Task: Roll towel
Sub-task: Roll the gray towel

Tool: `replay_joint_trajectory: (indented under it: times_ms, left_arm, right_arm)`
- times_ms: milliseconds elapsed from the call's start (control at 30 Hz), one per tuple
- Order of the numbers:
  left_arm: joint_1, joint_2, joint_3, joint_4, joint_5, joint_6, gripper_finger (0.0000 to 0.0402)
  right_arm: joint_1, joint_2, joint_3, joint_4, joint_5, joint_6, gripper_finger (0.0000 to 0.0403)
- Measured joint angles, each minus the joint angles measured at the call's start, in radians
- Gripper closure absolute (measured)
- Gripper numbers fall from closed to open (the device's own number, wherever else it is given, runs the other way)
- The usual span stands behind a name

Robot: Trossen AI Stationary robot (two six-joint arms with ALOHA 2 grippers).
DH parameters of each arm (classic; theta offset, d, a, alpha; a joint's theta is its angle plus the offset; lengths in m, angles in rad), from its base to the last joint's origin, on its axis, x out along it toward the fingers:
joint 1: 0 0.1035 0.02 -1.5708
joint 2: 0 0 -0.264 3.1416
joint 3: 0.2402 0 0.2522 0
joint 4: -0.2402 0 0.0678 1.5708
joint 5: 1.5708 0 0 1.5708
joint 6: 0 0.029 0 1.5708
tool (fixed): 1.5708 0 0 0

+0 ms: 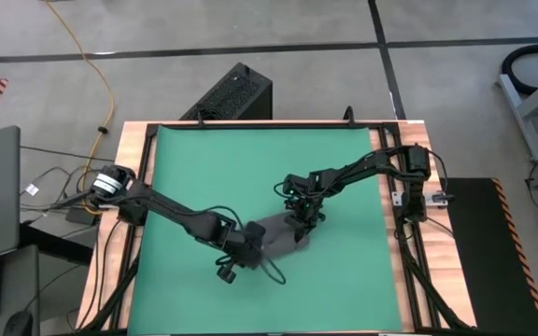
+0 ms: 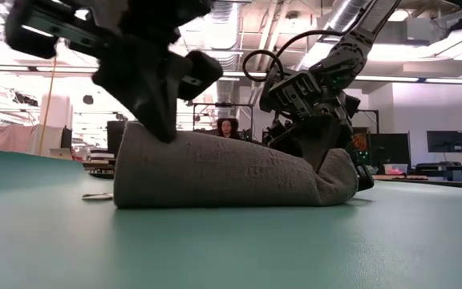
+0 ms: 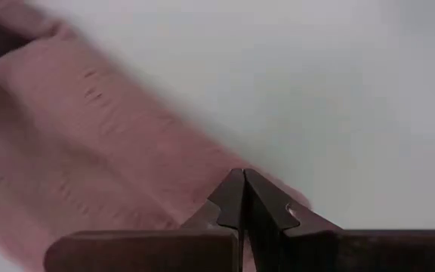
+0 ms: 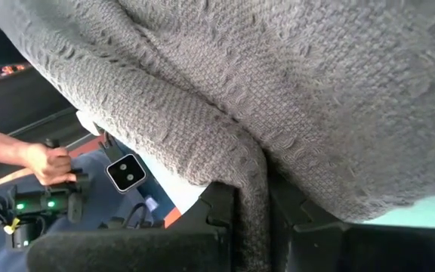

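The towel [image 1: 278, 235] is seen as a dark grey roll lying on the green mat [image 1: 213, 159], a little right of the mat's middle and toward its near edge. In the low view the towel [image 2: 223, 172] forms a thick, low bundle resting flat on the mat, its left end blunt and upright, its right end tapering and tucked under.

The left gripper [image 1: 247, 246] is placed at the roll's left end, reached by the left arm from the table's left side. In the left wrist view the two dark fingers [image 3: 229, 202] are pressed tightly together, tip against tip, with no cloth shown between them — the tips rest against the towel [image 3: 89, 159] just beyond them. In the low view this gripper [image 2: 160, 128] is pressed down onto the top of the roll near its left end.

The right gripper [image 1: 303, 217] is set at the roll's right, far end. In the right wrist view a fold of the towel [image 4: 278, 98] is pinched between the narrowly parted fingers [image 4: 221, 208], the cloth running down into the gap between them. In the low view the right gripper [image 2: 327, 156] is buried in the cloth at the tapered end.

Beyond the table a person's hand [image 4: 44, 161] is seen in the right wrist view, gripping a dark device — and a seated person [image 2: 228, 128] is visible far back in the room.
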State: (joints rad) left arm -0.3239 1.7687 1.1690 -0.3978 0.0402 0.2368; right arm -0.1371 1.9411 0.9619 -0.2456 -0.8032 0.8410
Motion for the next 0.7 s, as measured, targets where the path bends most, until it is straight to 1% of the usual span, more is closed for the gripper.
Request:
replay_joint_trajectory:
  times_ms: [133, 367, 533, 700]
  left_arm:
    - [0.042, -0.006, 0.000, -0.018, 0.003, -0.054, 0.0402]
    - [0.088, -0.006, -0.003, -0.033, 0.030, -0.086, 0.0401]
    - [0.102, -0.008, -0.065, -0.022, 0.048, -0.136, 0.0401]
    - [0.102, -0.008, -0.132, 0.037, 0.055, -0.176, 0.0401]
  right_arm:
    - [0.000, 0.000, 0.000, 0.000, 0.000, 0.000, 0.0349]
    - [0.000, 0.000, 0.000, 0.000, -0.001, -0.004, 0.0349]
    - [0.000, 0.000, 0.000, -0.001, -0.003, -0.007, 0.0349]
    - [0.000, 0.000, 0.000, 0.000, -0.004, -0.007, 0.0349]
